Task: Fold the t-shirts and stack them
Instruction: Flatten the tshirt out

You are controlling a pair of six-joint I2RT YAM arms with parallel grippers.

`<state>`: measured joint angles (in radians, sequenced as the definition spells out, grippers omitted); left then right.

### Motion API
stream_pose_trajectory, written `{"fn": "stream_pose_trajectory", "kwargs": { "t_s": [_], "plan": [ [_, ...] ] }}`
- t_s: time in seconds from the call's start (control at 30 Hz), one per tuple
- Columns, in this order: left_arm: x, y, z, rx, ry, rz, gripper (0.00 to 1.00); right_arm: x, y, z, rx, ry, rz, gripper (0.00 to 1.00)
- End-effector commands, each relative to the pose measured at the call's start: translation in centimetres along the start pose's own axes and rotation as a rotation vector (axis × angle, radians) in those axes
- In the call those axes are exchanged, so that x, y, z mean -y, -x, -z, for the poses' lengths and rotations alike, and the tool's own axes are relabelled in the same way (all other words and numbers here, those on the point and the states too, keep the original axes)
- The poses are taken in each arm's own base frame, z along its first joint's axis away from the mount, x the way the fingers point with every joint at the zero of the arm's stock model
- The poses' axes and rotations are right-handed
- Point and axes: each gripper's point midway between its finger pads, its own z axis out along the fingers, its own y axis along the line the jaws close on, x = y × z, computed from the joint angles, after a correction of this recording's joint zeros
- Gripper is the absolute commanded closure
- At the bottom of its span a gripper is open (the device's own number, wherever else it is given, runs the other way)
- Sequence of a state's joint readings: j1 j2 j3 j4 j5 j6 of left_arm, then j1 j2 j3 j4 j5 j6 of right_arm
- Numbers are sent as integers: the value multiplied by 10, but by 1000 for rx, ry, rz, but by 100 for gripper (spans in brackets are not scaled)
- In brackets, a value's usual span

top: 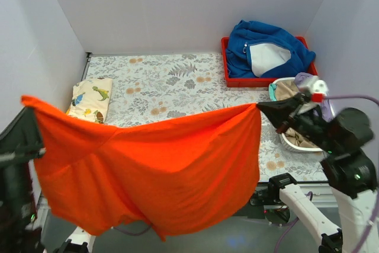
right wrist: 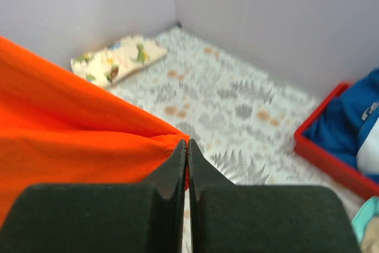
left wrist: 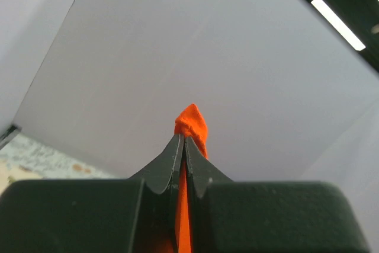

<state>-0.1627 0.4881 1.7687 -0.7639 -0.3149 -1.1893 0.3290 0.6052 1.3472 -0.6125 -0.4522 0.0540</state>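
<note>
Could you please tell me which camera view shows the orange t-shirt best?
The top external view: it shows the orange t-shirt nearly whole, hanging stretched between the left pincer and the right pincer. The left wrist view shows only the corner pinched in its own shut pincer, the right wrist view a wide stretch running from its shut pincer.

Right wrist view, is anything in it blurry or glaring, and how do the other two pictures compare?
Right wrist view: soft overall, the red tray and blue garment at the edge blurriest, the right claw dark, no glare. Left wrist view: bright ceiling strips blown out, the left claw in shadow. Top external view: even light, the table sharp but the moving arms blurred, the orange t-shirt very saturated.
</note>
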Motion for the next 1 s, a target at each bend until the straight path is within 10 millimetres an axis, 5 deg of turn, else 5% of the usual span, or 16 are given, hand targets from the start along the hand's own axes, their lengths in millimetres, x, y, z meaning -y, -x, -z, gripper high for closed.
{"fn": "stream_pose_trajectory", "kwargs": {
  "t_s": [0.0,0.13,0.17,0.2,0.27,0.4,0.5,0.53,0.6,0.8,0.93,0.97],
  "plan": [
    [-53,-118,-72,-274,203,-134,100,21,-51,-39,-81,10,-71,99],
    [-89,-204,-108,-405,253,-201,100,46,-120,-72,-206,-12,-148,99],
    [-108,-246,-117,-496,289,-237,100,52,-140,-78,-237,-20,-162,99],
    [-116,-265,-122,-536,301,-250,100,59,-158,-86,-280,-34,-183,99],
    [-148,-324,-133,-664,371,-298,100,71,-180,-95,-306,-68,-192,99],
    [-200,-405,-150,-784,443,-371,100,102,-225,-111,-393,-178,-208,99],
    [-233,-433,-167,-812,502,-416,100,123,-243,-118,-440,-273,-216,99],
    [-257,-458,-166,-865,551,-449,100,126,-246,-119,-447,-281,-213,99],
    [-275,-462,-178,-864,601,-463,100,134,-254,-122,-463,-317,-216,99],
    [-308,-512,-212,-934,558,-451,100,181,-295,-129,-548,-522,-191,99],
    [-323,-534,-233,-945,522,-485,100,204,-305,-145,-569,-598,-189,99],
    [-330,-543,-239,-955,516,-491,100,209,-321,-146,-612,-618,-197,99]
  ]
}}
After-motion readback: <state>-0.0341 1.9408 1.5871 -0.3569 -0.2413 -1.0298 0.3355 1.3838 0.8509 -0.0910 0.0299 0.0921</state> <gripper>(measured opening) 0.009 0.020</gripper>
